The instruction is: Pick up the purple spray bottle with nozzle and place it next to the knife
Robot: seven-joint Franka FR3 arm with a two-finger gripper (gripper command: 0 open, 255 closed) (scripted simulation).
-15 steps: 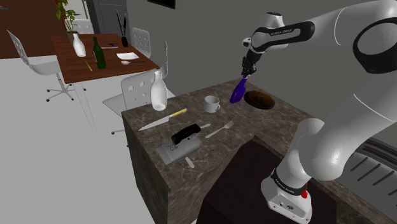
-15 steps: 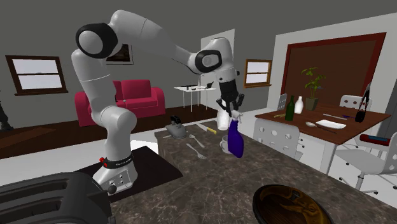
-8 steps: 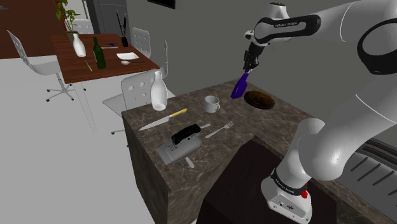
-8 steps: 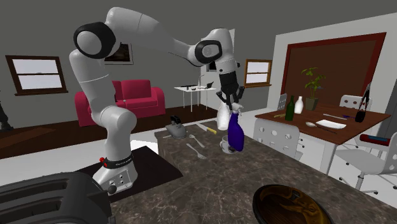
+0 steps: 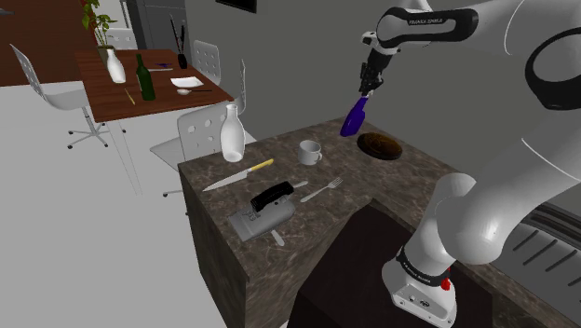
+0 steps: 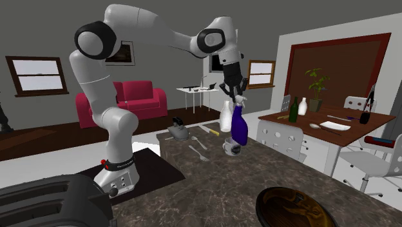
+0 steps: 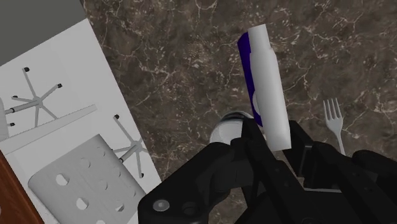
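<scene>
The white arm point(image 5: 484, 200) rises from its base point(image 5: 424, 293) beside the counter point(image 5: 326, 219), folds at a high elbow, and stretches its forearm out over that counter, with the wrist point(image 5: 419, 20) turned downward. The black gripper point(image 5: 366, 90) hangs well above the counter's far part, pointing down at a slight tilt. Its two fingers point(image 7: 253, 146) are closed on the top of the purple spray bottle point(image 5: 352, 119), which hangs below them clear of the counter.
</scene>
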